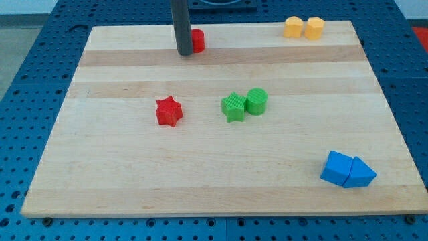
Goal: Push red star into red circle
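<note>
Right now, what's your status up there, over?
My tip at the view's top, touching the red circle's left side. Red star sits apart, below, untouched. Path between them clear; green star off to the right.

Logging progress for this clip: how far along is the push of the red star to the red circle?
Nothing looks done yet: the red star sits mid-board, far apart from the red circle near the view's top. In hand: my tip rests beside the circle, away from the star. Left: the whole push.
</note>
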